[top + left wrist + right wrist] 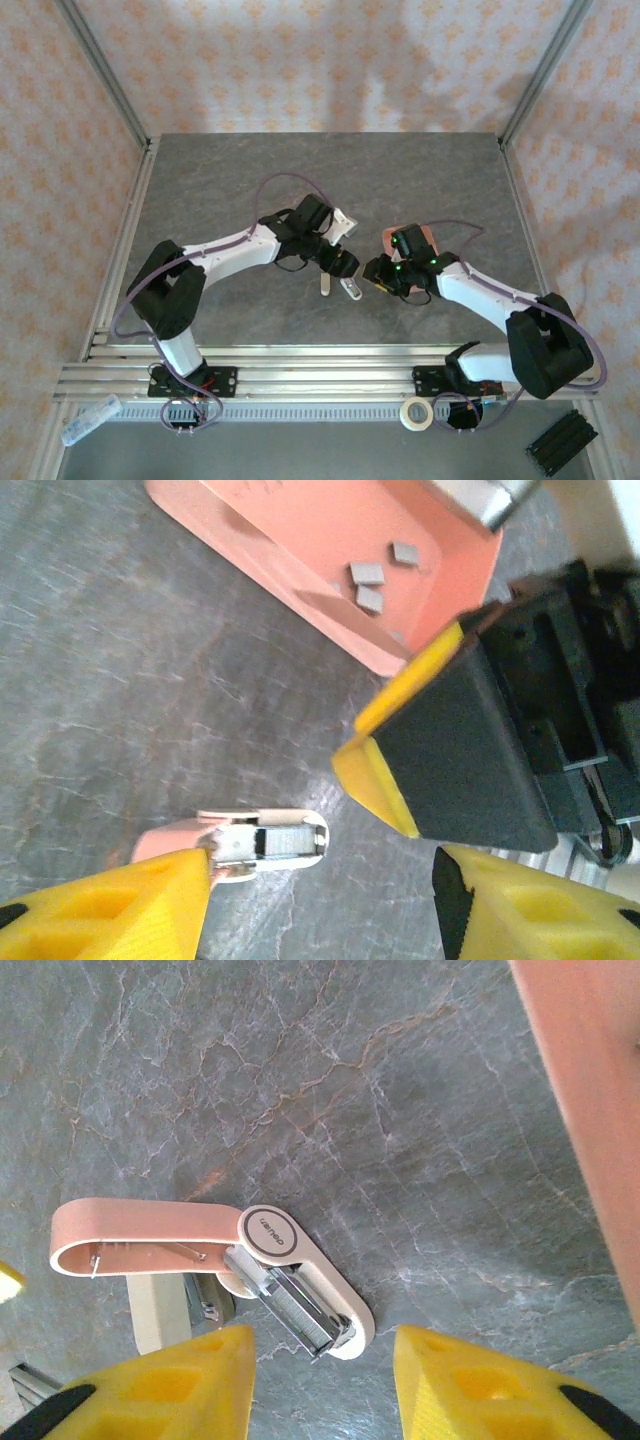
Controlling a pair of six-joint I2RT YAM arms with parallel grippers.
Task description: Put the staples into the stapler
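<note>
Arms are both reaching in from the bottom of the top view and meeting near the middle of the bench (220,190), elbows bent outward. You are holding the right end effector low over the stapler (350,289). The left end effector is hanging just to the left of it, close beside the right one.

In the left wrist view your left fingers (110,910) are standing well apart with nothing between them. The stapler is lying at the lower left, its end right against one finger, though I cannot tell whether they are touching.

In the right wrist view your right fingers (480,1385) are standing moderately apart, gripping nothing. The stapler is lying flipped open just above them, its metal end pointing into the gap.

The staples (368,573) are lying loose in the salmon-pink tray (290,530) at the top of the left wrist view, above the stapler.
</note>
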